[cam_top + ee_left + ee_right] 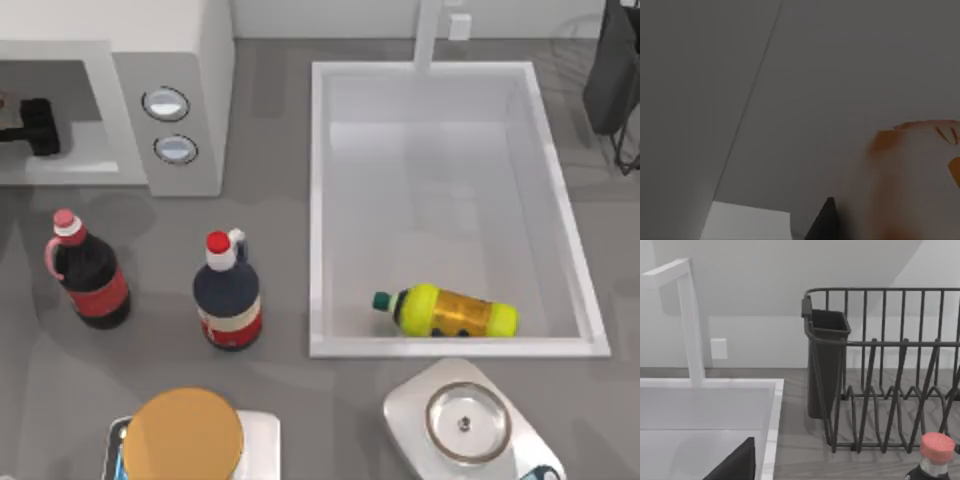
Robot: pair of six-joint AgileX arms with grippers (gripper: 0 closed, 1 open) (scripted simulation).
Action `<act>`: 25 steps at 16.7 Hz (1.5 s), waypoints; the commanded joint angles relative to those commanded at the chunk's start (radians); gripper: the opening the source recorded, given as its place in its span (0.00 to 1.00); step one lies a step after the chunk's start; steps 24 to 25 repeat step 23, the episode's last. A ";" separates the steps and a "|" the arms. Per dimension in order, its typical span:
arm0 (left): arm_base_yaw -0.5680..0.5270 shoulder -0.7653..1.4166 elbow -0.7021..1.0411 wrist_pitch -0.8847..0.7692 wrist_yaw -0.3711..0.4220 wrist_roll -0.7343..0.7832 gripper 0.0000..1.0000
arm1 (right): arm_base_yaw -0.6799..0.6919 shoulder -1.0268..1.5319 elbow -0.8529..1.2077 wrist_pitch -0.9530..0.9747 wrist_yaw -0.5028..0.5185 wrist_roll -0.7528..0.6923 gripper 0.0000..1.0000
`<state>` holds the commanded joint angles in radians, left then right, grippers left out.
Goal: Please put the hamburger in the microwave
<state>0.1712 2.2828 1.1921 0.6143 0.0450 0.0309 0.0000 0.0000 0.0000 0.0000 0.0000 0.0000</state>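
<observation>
1. On the grey desk [290,130]: large white boxy microwave [190,60] at far left, white rectangular sink [450,200] centre-right.
2. At the near edge, left: round golden-orange object [185,435].
3. Inside the microwave: black left pincer [38,127], state impossible to tell.

1. A rendered kitchen counter [280,290], grey.
2. A white sink [318,200] with tap [690,320] is set into it.
3. A microwave [185,60], dish rack [880,365], scale [465,420] and bottles [228,295] stand around.
</observation>
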 joint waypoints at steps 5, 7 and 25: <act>0.048 -0.051 0.011 -0.064 -0.038 -0.012 1.00 | 0.000 0.000 0.000 0.000 0.000 0.000 1.00; 0.065 -0.073 0.012 -0.128 -0.053 -0.019 1.00 | 0.000 0.000 0.000 0.000 0.000 0.000 1.00; 0.000 -0.242 0.089 -0.331 -0.004 0.000 1.00 | 0.000 0.000 0.000 0.000 0.000 0.000 1.00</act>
